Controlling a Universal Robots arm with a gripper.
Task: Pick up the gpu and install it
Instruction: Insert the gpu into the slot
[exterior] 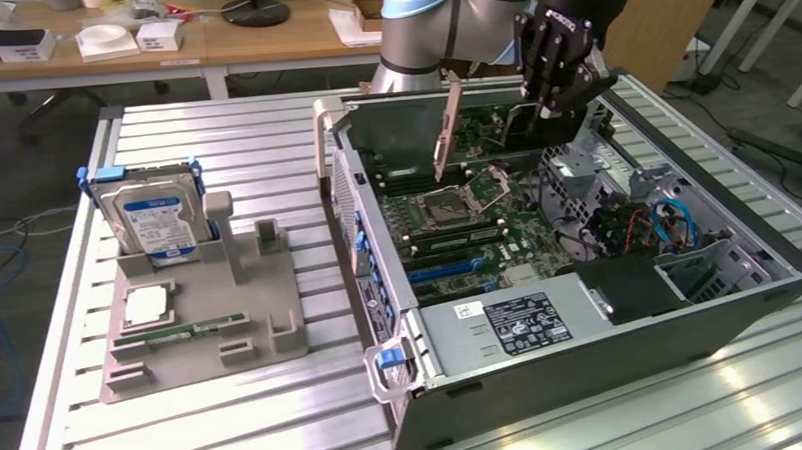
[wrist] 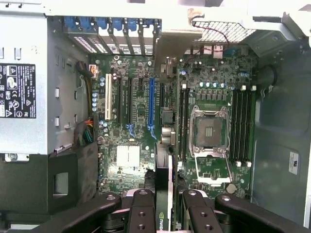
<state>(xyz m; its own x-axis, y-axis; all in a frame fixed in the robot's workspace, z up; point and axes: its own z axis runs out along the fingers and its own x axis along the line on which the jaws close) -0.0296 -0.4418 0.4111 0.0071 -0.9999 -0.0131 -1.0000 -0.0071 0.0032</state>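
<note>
The gpu is a thin dark card with a silver bracket end, and it hangs upright over the open computer case. My gripper is shut on its upper edge. In the wrist view the gpu is seen edge-on between my fingers, with my gripper closed around it. The card is above the motherboard, near the long blue slot and apart from it. The CPU socket lies beside the card's line.
A grey fixture on the slatted table holds a blue-labelled hard drive, a CPU chip and a green RAM stick. The power supply and drive cage fill the case's near end. A desk with clutter stands behind.
</note>
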